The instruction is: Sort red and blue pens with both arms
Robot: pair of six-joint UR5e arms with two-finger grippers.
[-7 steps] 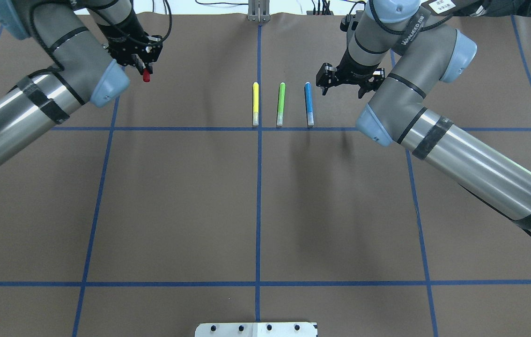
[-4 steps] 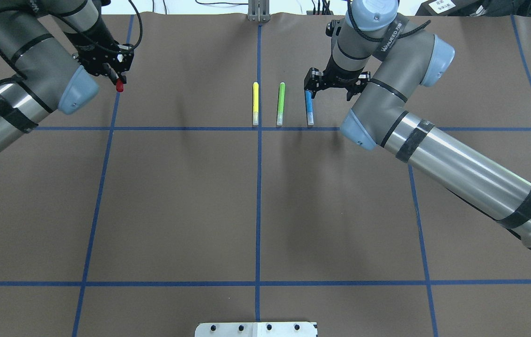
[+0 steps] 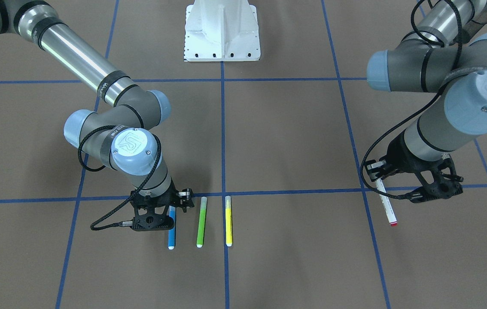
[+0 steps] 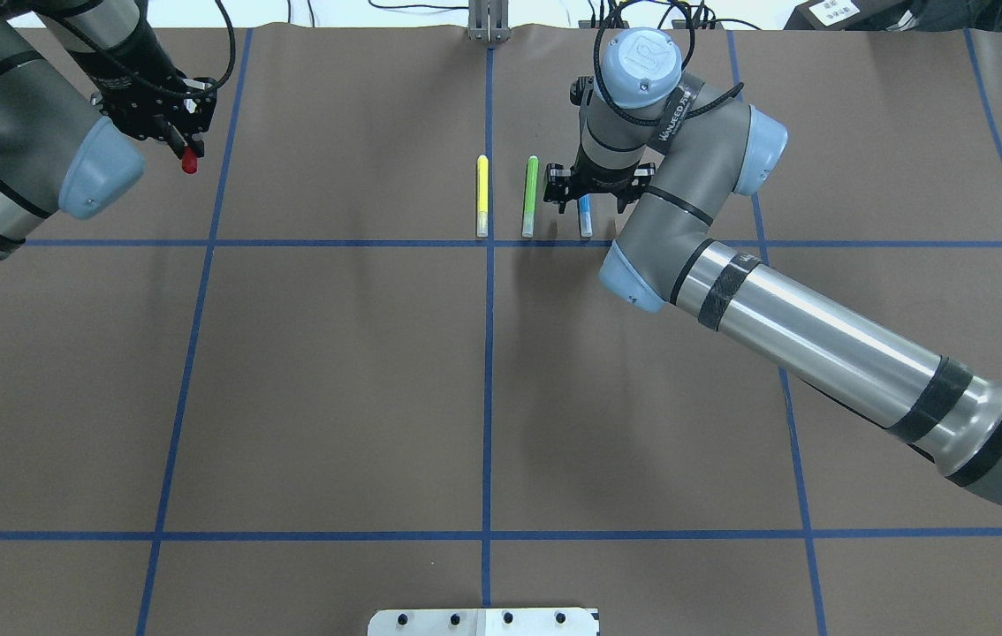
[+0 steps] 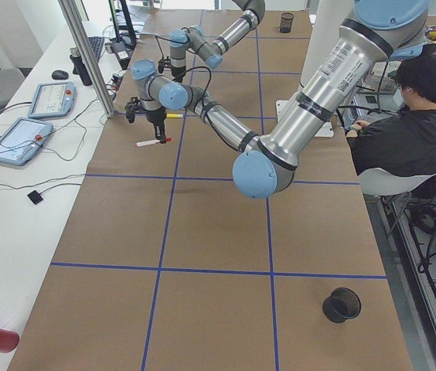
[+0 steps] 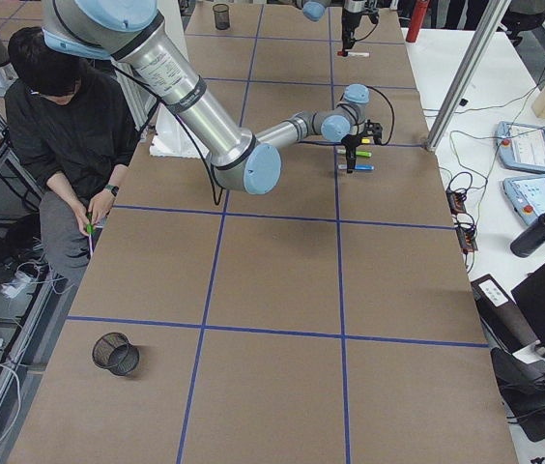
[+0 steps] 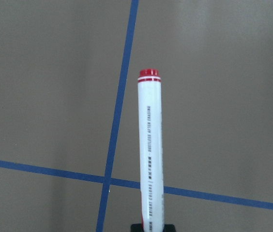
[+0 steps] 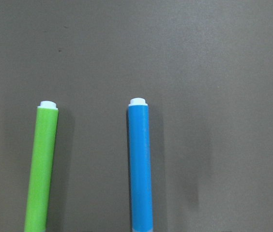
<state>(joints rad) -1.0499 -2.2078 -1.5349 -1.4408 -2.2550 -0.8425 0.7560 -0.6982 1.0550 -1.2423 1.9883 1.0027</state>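
Observation:
The red pen (image 3: 386,202), white-barrelled with a red end, hangs slanted in my left gripper (image 3: 380,172), which is shut on its upper part. The overhead view shows only its red tip (image 4: 190,161) below the left gripper (image 4: 167,124), at the table's far left. The left wrist view has the pen (image 7: 150,154) over a blue tape crossing. The blue pen (image 4: 585,217) lies on the table, rightmost of a row of three. My right gripper (image 4: 588,193) stands open directly over its far half, fingers either side. The right wrist view shows the blue pen (image 8: 140,164) from close above.
A green marker (image 4: 530,196) and a yellow marker (image 4: 482,196) lie parallel just left of the blue pen. The white pedestal base (image 3: 222,32) stands at the robot's side. A black mesh cup (image 5: 342,305) sits near a table corner. A seated person (image 6: 60,126) is beside the table.
My right gripper has moved left and down from beside the blue pen to straddle it. My left gripper has carried the red pen further left.

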